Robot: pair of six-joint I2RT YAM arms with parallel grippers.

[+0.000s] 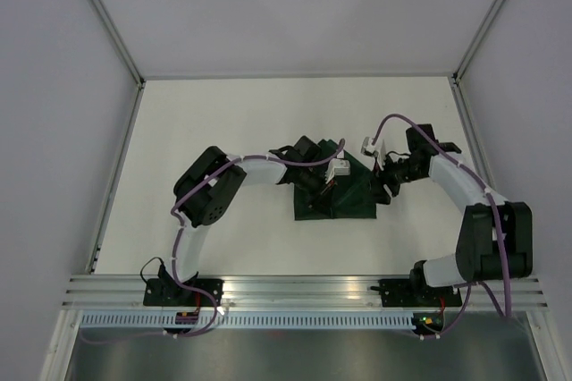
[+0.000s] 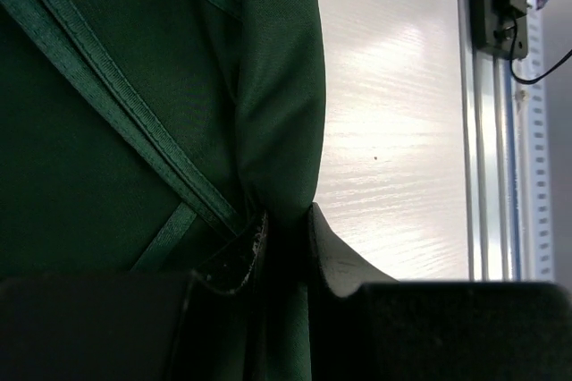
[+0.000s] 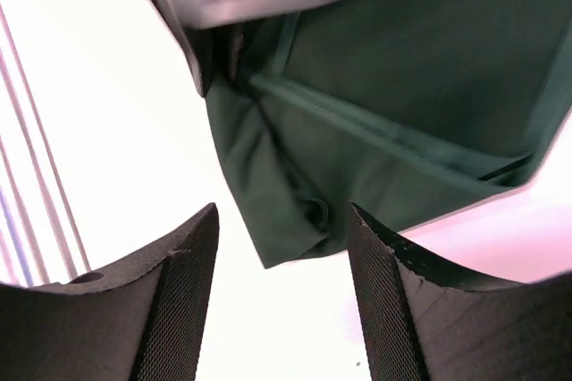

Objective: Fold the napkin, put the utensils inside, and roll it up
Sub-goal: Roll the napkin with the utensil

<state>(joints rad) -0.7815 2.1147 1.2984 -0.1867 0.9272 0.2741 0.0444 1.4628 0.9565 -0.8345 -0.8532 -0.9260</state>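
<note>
Left pincer (image 2: 286, 233) was found clenched on a bunched fold of the napkin (image 2: 107, 131), with cloth pinched between its fingers (image 2: 335, 260). The napkin was seen crumpled and partly folded at the middle of the tabletop (image 1: 223, 122), between both arms. Its upper left part was hidden from above by the left arm (image 1: 259, 169). The right pincer (image 3: 281, 215) was held released, jaws apart and empty, just above the napkin's right corner. An aluminium rail (image 1: 304, 284) was seen along the near edge, and a purple cable (image 1: 402, 120) looped over the right arm.
</note>
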